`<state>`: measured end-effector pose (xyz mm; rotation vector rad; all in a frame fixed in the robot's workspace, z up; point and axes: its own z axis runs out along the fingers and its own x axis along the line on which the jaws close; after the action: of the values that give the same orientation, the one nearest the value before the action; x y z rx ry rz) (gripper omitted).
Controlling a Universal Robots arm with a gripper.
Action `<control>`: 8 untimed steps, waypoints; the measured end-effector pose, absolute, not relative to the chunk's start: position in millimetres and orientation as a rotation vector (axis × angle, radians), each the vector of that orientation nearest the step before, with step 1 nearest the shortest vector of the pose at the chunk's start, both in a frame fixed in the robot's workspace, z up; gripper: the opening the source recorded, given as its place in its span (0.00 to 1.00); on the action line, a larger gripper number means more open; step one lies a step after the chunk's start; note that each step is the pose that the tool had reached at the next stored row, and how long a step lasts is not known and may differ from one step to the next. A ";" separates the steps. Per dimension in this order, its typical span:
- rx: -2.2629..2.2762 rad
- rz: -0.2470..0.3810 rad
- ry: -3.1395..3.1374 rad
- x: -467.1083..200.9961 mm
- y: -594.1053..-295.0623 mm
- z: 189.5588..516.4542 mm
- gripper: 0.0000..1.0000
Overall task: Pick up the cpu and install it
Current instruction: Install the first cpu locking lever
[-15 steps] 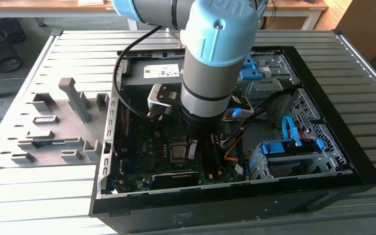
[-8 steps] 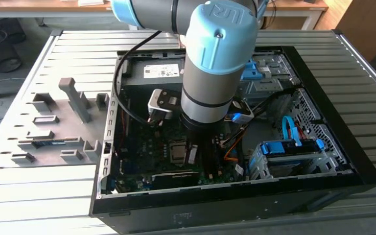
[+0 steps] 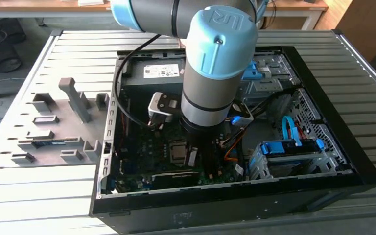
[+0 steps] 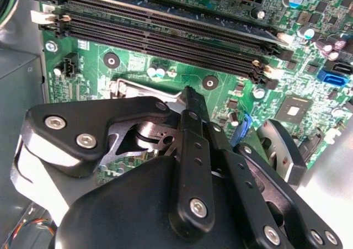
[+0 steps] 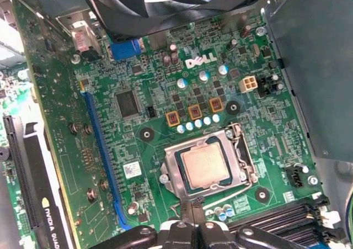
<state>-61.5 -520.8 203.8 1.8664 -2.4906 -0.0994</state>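
Claw (image 5: 193,209), fingertips drawn together on nothing visible, poised at the edge of the motherboard's (image 5: 138,149) metal-framed socket (image 5: 208,167); cpu (image 5: 206,167) just beyond the tips, seated in socket; placement apparently done, retention frame seemingly unlatched.

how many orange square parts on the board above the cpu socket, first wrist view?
3, in a row between the socket and the white printed lettering: orange squares at. None look hidden.

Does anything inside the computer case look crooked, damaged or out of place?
Nothing stands out. The cpu lies flat and square inside its metal-framed socket on the green motherboard. The claw hangs just beside the socket.
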 end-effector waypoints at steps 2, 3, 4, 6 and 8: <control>1.867 -0.099 -2.490 -61.4 -521.2 202.8 0.10; 1.867 -0.099 -2.490 -61.5 -521.4 202.3 0.10; 1.867 -0.099 -2.490 -61.4 -521.5 201.8 0.10; 1.868 -0.099 -2.489 -61.4 -521.7 200.7 0.10; 1.868 -0.099 -2.489 -61.4 -521.9 199.9 0.10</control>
<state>-61.4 -521.9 199.9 1.8684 -2.4889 -0.0991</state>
